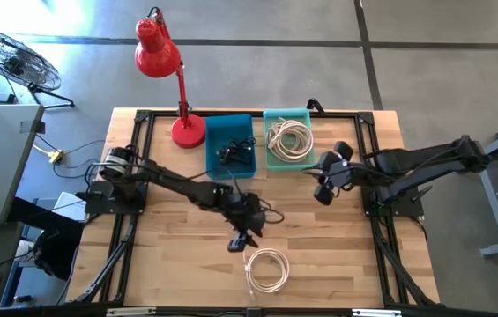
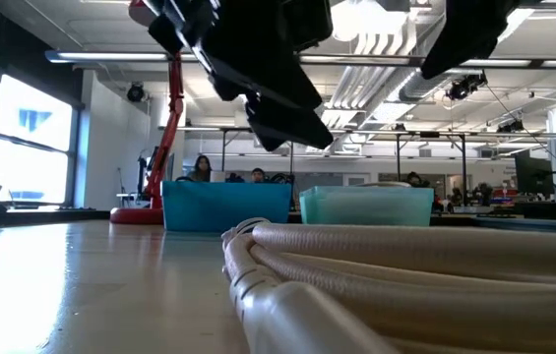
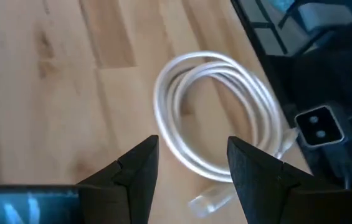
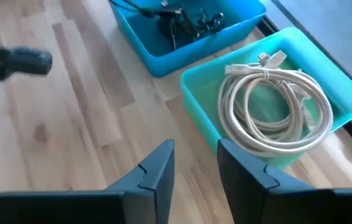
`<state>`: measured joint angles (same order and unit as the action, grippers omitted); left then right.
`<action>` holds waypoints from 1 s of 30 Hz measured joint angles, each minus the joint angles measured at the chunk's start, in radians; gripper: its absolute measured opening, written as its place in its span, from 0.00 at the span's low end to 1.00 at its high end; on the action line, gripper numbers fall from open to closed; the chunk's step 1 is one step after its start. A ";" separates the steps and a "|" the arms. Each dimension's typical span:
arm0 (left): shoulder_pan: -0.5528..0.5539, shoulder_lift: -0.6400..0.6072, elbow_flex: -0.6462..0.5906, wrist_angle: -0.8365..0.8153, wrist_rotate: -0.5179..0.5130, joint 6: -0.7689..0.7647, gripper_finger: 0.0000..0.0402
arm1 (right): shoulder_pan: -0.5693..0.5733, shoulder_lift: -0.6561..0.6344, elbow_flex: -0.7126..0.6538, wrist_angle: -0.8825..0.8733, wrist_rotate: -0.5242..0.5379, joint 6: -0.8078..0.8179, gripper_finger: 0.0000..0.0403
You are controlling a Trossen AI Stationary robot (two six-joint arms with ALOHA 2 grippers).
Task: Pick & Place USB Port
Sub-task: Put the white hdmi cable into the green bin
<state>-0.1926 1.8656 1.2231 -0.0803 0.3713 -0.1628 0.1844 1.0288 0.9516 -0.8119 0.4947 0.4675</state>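
Note:
A coiled white USB cable (image 1: 266, 269) lies flat on the wood table near its near edge; the same coil (image 3: 216, 124) fills the left wrist view, and in the low view it (image 2: 405, 280) looms close. My left gripper (image 1: 241, 239) hovers open above and just beyond the coil, touching nothing. My right gripper (image 1: 323, 189) is closing over the table beside the teal bin (image 1: 288, 141), which holds another white cable coil (image 4: 275, 106). The blue bin (image 1: 231, 145) holds dark cables (image 4: 185, 22).
A red desk lamp (image 1: 169, 79) stands at the table's far left, next to the blue bin. Black frame rails (image 1: 130, 211) run along both sides of the table. Bare wood lies left of the coil. People sit in the room far behind.

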 joint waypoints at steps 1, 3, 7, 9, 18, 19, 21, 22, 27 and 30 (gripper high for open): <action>-0.011 0.000 -0.001 0.008 -0.012 -0.022 0.46 | 0.003 -0.011 0.000 -0.003 -0.008 0.001 0.27; -0.032 0.000 0.004 0.006 -0.037 -0.056 0.46 | 0.010 -0.024 0.000 -0.009 -0.017 0.000 0.26; -0.079 0.000 0.029 -0.013 -0.126 -0.108 0.46 | 0.033 -0.025 0.000 -0.010 -0.023 0.004 0.24; -0.094 0.000 0.049 -0.046 -0.184 -0.130 0.46 | 0.045 -0.021 0.000 -0.008 -0.034 0.006 0.23; -0.149 0.062 0.172 -0.226 -0.289 -0.215 0.46 | 0.139 -0.007 0.000 -0.007 -0.041 0.076 0.23; -0.156 0.081 0.193 -0.215 -0.278 -0.222 0.46 | 0.151 -0.007 0.000 -0.007 -0.041 0.083 0.23; -0.168 0.111 0.228 -0.269 -0.249 -0.238 0.46 | 0.174 -0.007 0.000 -0.006 -0.041 0.094 0.23; -0.171 0.131 0.252 -0.299 -0.236 -0.245 0.46 | 0.186 -0.007 0.000 -0.005 -0.041 0.101 0.23; -0.183 0.213 0.356 -0.400 -0.224 -0.275 0.46 | 0.242 -0.005 0.000 -0.003 -0.041 0.146 0.23; -0.183 0.241 0.378 -0.436 -0.203 -0.281 0.46 | 0.279 0.004 0.000 0.010 -0.040 0.161 0.23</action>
<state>-0.3759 2.1070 1.6007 -0.5161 0.1678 -0.4437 0.4630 1.0328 0.9516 -0.8020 0.4549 0.6285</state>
